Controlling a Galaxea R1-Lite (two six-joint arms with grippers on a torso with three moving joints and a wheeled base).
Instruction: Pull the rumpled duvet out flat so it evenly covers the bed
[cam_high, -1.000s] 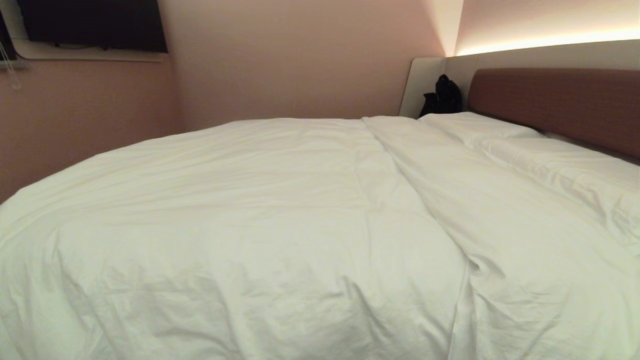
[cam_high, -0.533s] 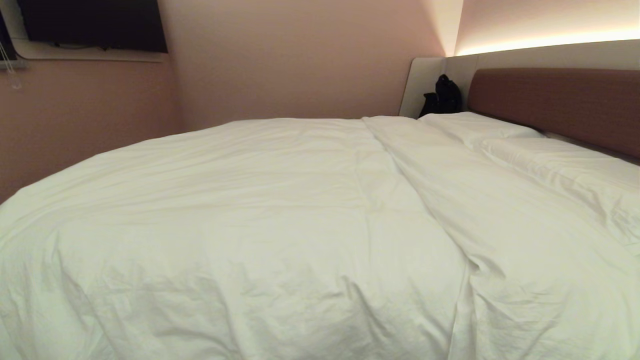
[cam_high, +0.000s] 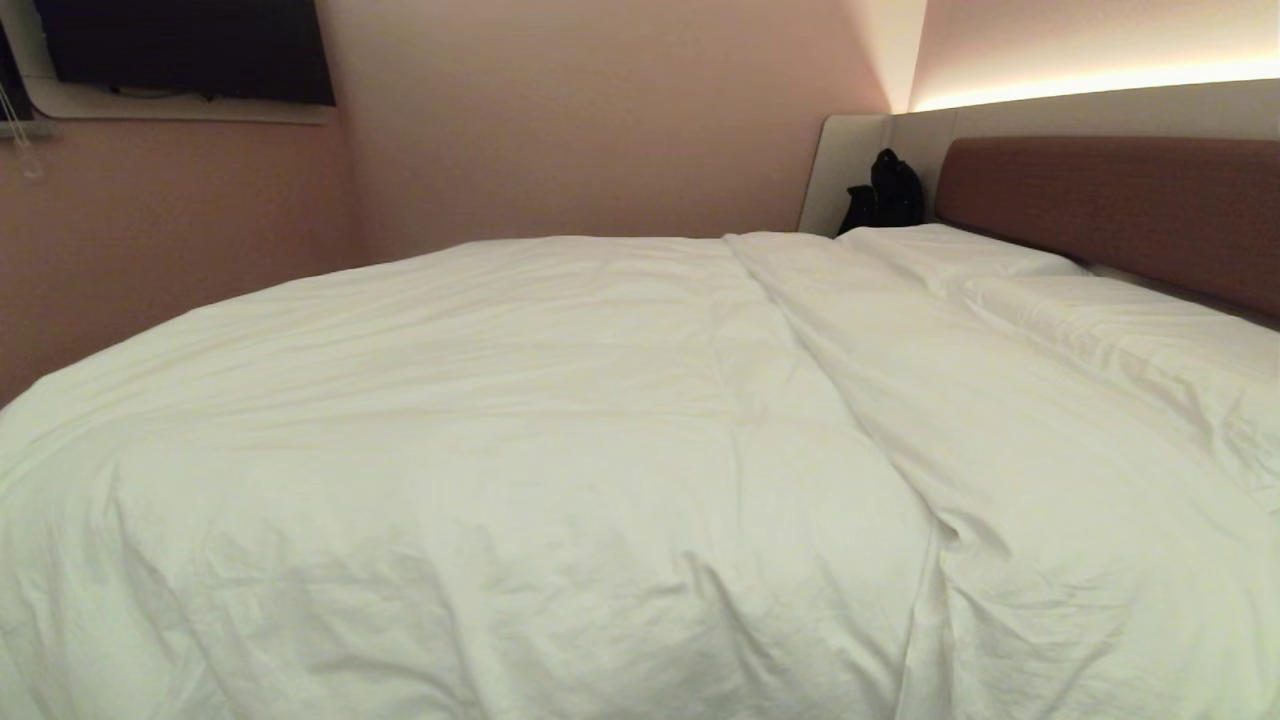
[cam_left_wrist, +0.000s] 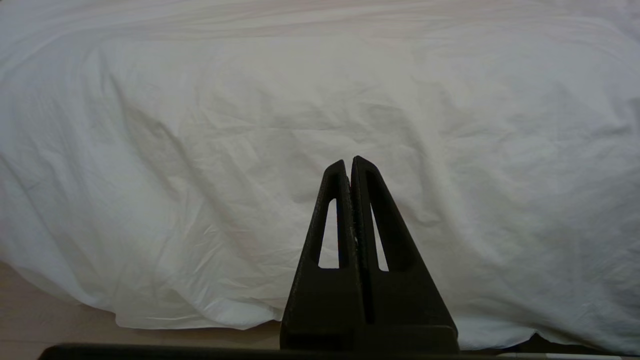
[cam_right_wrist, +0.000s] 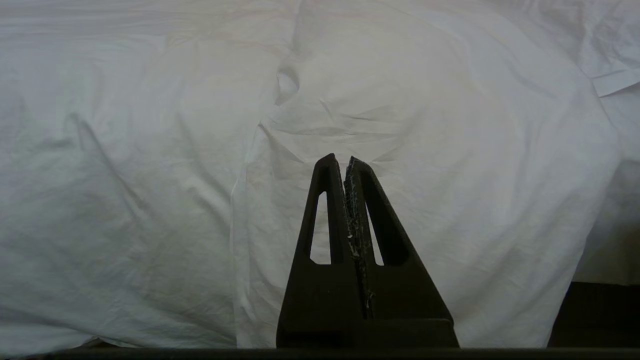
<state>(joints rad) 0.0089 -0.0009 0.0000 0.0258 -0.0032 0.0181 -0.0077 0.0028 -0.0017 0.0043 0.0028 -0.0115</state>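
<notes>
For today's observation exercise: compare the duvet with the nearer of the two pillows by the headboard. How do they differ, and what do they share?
The duvet spreads across most of the bed, while the nearer pillow takes only a strip by the headboard. The duvet hangs over the near edge; the pillow lies wholly on top. The duvet looks puffier, the pillow flatter. Both are plain white and creased.

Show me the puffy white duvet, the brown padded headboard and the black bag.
puffy white duvet (cam_high: 520, 400), head view, its broad top
brown padded headboard (cam_high: 1120, 205), head view, its front face
black bag (cam_high: 885, 192), head view, its middle
</notes>
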